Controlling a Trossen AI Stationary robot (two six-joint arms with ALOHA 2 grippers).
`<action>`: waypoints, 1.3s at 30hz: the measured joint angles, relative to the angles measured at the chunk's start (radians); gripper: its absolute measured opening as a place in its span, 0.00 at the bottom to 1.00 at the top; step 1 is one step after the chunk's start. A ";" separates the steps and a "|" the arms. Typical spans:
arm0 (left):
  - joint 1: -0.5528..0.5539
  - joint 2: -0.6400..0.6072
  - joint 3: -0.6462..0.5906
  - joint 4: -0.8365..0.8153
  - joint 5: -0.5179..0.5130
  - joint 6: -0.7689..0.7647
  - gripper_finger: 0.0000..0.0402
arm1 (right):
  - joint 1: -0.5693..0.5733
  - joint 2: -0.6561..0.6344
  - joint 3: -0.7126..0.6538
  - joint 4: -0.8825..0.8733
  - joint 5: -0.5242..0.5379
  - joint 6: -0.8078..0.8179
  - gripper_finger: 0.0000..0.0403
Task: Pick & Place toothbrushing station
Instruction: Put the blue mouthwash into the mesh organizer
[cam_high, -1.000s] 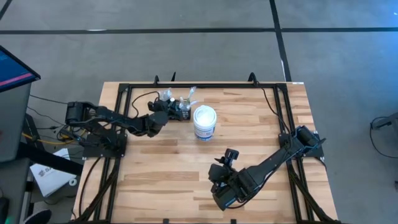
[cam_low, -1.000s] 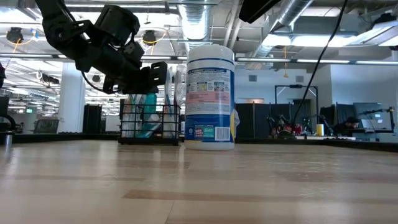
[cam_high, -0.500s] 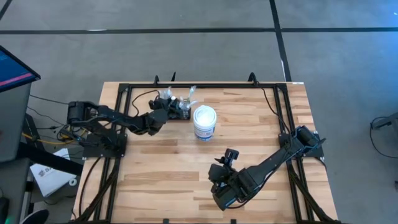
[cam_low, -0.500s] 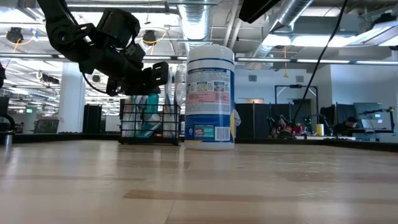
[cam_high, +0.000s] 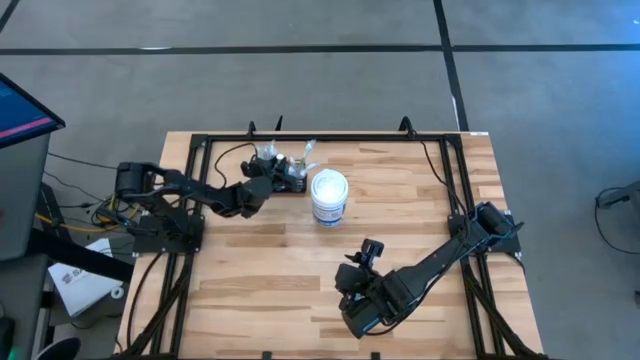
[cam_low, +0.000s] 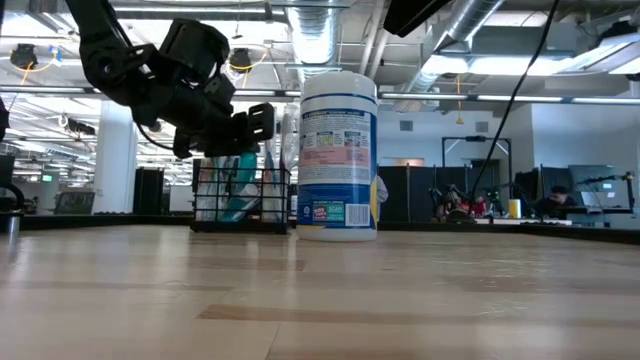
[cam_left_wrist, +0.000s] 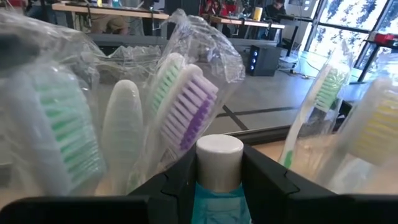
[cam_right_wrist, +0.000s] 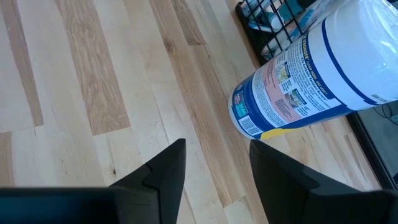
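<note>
Your small black wire-mesh rack (cam_high: 287, 176) stands near the wooden table's (cam_high: 250, 280) far edge, beside one white lidded tub (cam_high: 329, 197). It holds wrapped toothbrushes (cam_left_wrist: 180, 106) and a white-capped teal tube (cam_left_wrist: 219, 168). Left gripper (cam_high: 270, 172) fingers straddle that tube, apart; right gripper (cam_high: 372, 248) parted, near the front edge.

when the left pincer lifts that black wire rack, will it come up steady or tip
Probably light: the wire rack is open mesh. It may be top-heavy, since the wrapped toothbrushes stand well above its rim. The left pincer sits at one end, so it could tilt.
</note>
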 joint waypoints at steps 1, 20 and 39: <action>-0.003 -0.004 0.000 0.002 0.003 0.001 0.26 | 0.000 0.000 0.000 0.000 0.000 0.000 0.42; -0.027 -0.069 -0.005 -0.004 0.024 0.032 0.26 | 0.000 0.000 0.000 0.000 0.000 0.000 0.42; -0.052 -0.069 -0.004 -0.003 0.025 0.114 0.26 | 0.000 0.000 0.000 0.000 -0.003 0.002 0.41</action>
